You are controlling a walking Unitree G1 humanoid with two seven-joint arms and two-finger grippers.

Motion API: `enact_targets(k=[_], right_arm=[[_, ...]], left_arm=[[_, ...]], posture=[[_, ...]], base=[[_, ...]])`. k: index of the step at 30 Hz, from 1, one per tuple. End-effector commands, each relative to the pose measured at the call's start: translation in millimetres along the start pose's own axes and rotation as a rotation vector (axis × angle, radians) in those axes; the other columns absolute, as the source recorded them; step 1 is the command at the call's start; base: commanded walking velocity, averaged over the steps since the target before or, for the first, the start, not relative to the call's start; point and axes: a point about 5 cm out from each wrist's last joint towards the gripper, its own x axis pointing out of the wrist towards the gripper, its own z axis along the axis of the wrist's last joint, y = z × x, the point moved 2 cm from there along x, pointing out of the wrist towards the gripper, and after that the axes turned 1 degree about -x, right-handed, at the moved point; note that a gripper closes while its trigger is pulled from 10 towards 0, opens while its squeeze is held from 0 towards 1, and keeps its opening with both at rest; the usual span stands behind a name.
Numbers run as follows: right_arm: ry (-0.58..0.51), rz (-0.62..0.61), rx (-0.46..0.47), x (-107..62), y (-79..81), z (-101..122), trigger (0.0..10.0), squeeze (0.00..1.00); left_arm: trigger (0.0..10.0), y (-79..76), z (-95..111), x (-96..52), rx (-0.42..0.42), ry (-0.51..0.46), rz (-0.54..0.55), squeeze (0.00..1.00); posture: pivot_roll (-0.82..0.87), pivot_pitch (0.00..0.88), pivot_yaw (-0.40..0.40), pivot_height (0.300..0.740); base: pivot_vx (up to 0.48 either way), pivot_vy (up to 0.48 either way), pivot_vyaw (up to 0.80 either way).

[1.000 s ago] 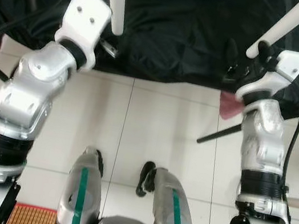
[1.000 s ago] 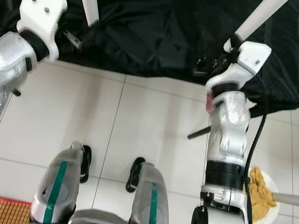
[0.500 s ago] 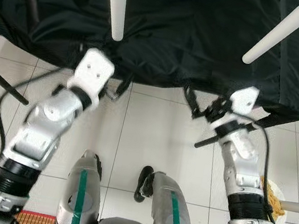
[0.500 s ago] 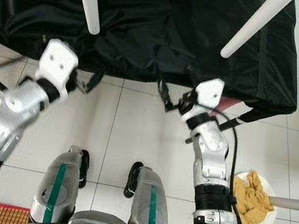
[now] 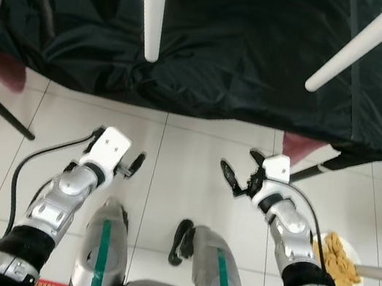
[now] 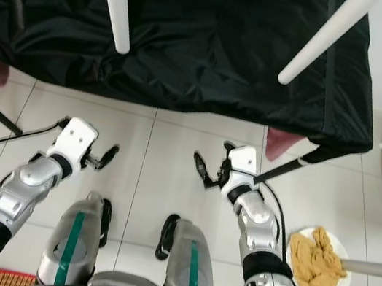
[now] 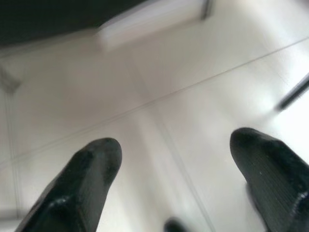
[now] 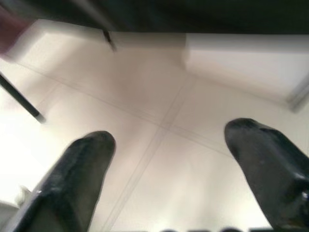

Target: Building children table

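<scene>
Both arms are low in front of the robot's body, over the pale tiled floor (image 5: 195, 159), and neither is carrying anything. The left pincer (image 5: 126, 166) sits just past the robot's left knee, its two black fingers (image 7: 91, 169) spread wide with only tile between them. The right pincer (image 5: 238, 177) hovers on the other side, also wide apart and empty, its fingers (image 8: 82, 164) framing bare floor.

The work piece is beyond them: a desk covered with black cloth (image 5: 214, 51) fills the far half of the scene, and two white table legs (image 5: 152, 10) stick up out of it, the left one near upright, the right one (image 5: 347, 52) slanting outward to the right. That looks like the children's table lying upside down under or on the cloth, with at least two legs already in place. Whether further legs are fitted further back can't be told, since the far part is cut off.

To the right, on the floor, sits a plate with a yellow rag (image 6: 315, 257).

My read: the leg-fitting is well along, nothing is in hand, and what remains is probably checking or turning the table over.
</scene>
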Motion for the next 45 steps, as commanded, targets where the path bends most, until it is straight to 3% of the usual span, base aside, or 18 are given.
enact_targets(k=[1,2,7,15,16,26,29,34,40,45], right_arm=[[0.149,-0.07,0.022,-8.4,0.8,-31,10.0,0.0],[0.149,-0.07,0.022,-8.4,0.8,-31,10.0,0.0],[0.348,-0.144,0.1,-22.1,-0.2,-64,10.0,0.0],[0.464,-0.187,0.105,-34.5,-1.3,-82,10.0,0.0],[0.528,-0.215,0.137,-43.4,1.1,-94,10.0,0.0],[0.632,-0.236,0.144,-56.3,10.9,-111,10.0,0.0],[0.644,-0.236,0.149,-57.2,13.0,-112,10.0,0.0],[0.659,-0.233,0.137,-56.9,17.4,-114,10.0,0.0],[0.675,-0.222,0.122,-57.0,19.8,-115,10.0,0.0],[0.675,-0.206,0.107,-54.7,20.2,-114,10.0,0.0]], left_arm=[[10.0,6.5,-28,1.9,-0.007,0.107,0.134,0.0],[10.0,6.5,-28,1.9,-0.007,0.107,0.134,0.0],[10.0,20.4,-65,-2.4,0.021,0.316,0.3,0.0],[10.0,14.3,-87,-10.7,-0.02,0.424,0.302,0.0],[10.0,9.9,-100,-17.4,-0.074,0.482,0.312,0.0],[10.0,-8.2,-111,-19.0,-0.167,0.537,0.286,0.0],[10.0,-13.5,-108,-15.7,-0.161,0.526,0.262,0.0],[10.0,-22.7,-106,-12.0,-0.039,0.549,0.215,0.0],[10.0,-30.1,-105,-9.8,-0.006,0.543,0.174,0.0],[10.0,-37.7,-109,-12.1,-0.11,0.555,0.171,0.0]], posture=[[0.15,0.075,-0.092,0.74],[0.15,0.075,-0.092,0.74],[0.15,0.059,-0.101,0.74],[0.14,0.042,-0.097,0.74],[0.13,0.026,-0.084,0.74],[0.09,0.0,-0.049,0.74],[0.08,0.0,-0.039,0.74],[0.07,0.0,-0.025,0.74],[0.08,0.0,-0.029,0.74],[0.09,0.0,-0.049,0.74]], base=[[0.0,0.0,0.0],[0.0,0.0,0.0],[0.0,0.0,0.0],[0.0,0.0,0.0],[0.0,0.0,0.0],[0.0,0.0,0.0],[0.0,0.0,0.0],[0.0,0.0,0.0],[0.0,0.0,0.0],[0.0,0.0,0.0]])
